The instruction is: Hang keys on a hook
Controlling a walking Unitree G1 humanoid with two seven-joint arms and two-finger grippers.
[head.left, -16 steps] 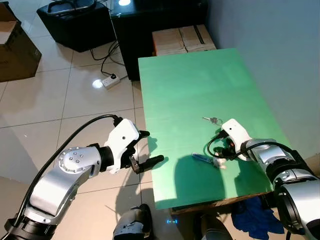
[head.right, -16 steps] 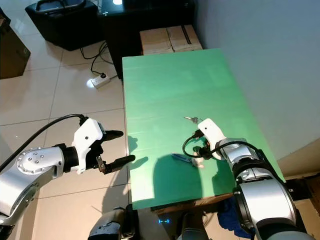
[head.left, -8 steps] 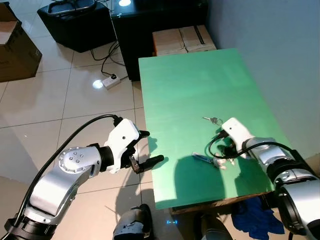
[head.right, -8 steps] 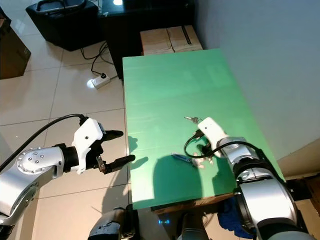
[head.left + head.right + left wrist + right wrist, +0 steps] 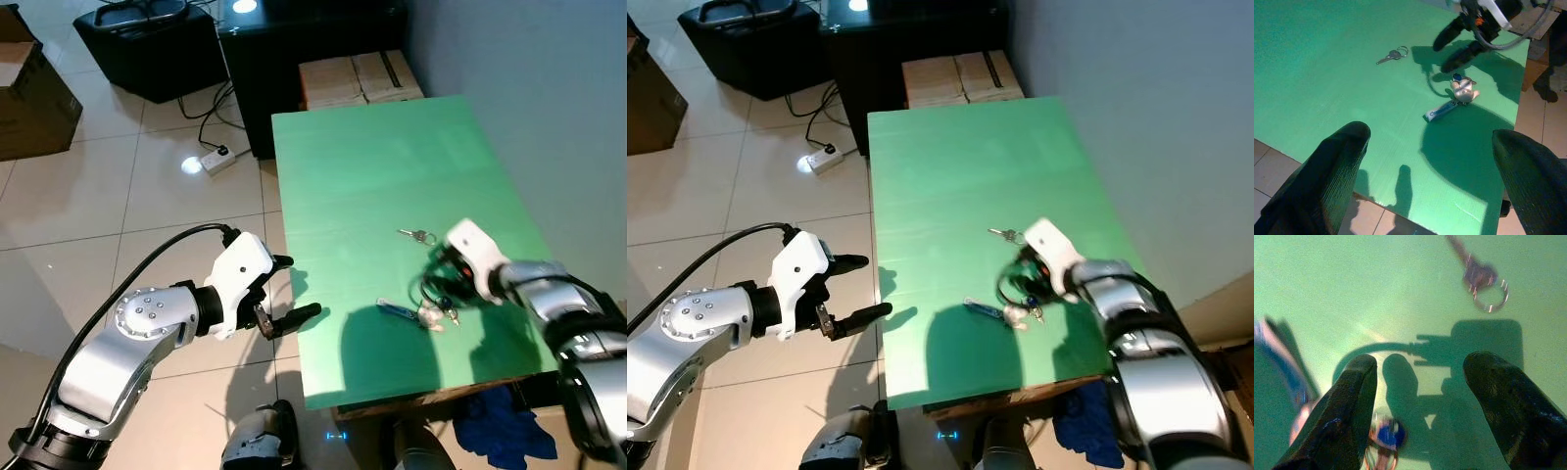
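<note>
On the green table (image 5: pixel 372 166) lies a single silver key on a ring (image 5: pixel 416 235). Nearer the front lies a key bunch (image 5: pixel 433 315) with a blue tag and a pale charm, beside a blue-and-white strap (image 5: pixel 396 310). My right gripper (image 5: pixel 438 284) hovers open just over the bunch and holds nothing. The right wrist view has its black fingers (image 5: pixel 1347 416) apart, the bunch (image 5: pixel 1383 440) by one finger and the single key (image 5: pixel 1479 276) farther off. My left gripper (image 5: pixel 299 287) hangs open off the table's left edge, over the floor.
Cardboard boxes (image 5: pixel 358 76) and a black cabinet (image 5: pixel 294 39) stand past the table's far end. A power strip (image 5: pixel 217 159) with cables lies on the tiled floor to the left. A grey wall (image 5: pixel 549 98) runs along the table's right side. Blue cloth (image 5: pixel 500 426) lies under the front right corner.
My right gripper has lifted off the table. The key bunch stays on the table. The left arm has not moved.
</note>
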